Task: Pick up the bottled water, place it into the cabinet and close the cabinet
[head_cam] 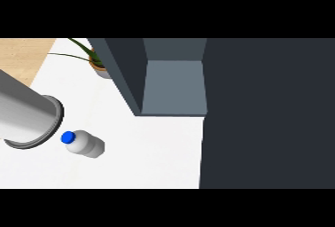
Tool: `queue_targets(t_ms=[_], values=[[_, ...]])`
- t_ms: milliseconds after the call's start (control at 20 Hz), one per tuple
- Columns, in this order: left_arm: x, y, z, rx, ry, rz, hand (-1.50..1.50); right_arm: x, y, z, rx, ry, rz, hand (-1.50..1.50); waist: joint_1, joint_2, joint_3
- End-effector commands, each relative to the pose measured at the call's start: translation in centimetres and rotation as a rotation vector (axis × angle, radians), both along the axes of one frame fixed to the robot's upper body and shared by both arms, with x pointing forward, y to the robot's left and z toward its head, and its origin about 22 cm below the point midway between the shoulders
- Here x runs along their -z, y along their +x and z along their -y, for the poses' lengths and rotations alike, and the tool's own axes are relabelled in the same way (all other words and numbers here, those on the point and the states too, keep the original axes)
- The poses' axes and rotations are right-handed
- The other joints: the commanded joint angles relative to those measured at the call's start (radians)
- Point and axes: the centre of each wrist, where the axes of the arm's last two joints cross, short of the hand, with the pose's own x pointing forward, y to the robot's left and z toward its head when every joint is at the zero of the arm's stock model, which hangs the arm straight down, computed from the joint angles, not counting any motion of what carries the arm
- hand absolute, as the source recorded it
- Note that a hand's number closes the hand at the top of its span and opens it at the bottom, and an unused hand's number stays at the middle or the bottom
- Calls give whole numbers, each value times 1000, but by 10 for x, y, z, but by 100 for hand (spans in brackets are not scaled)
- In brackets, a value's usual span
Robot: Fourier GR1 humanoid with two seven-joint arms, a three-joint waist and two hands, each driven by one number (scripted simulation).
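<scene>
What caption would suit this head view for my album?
A bottle with a blue cap stands on the white counter beside a grey forearm, near an open cabinet and a potted plant.

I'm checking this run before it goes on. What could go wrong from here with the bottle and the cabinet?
The bottled water stands right beside the grey forearm, so a sideways swing might tip it. The plant sits close to the open cabinet, where a reach could brush its leaves. Neither hand is in view, so the grasp cannot be checked.
</scene>
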Motion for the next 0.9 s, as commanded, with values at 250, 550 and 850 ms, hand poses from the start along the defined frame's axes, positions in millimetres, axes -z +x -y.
queue_targets(t_ms=[250, 550, 850], values=[[-16, -8, -28, -6, 19, -26, -150, -28, -33, -3, -65, 86, 36, -150, -7, 2, 0], [-22, -6, -35, -122, 15, -8, -150, -27, -44, -5, -96, 87, 32, -150, -22, 2, 0], [-1, 7, -62, -231, 53, -47, -150, -23, -40, 5, -89, 94, 56, -150, -46, 8, -2]])
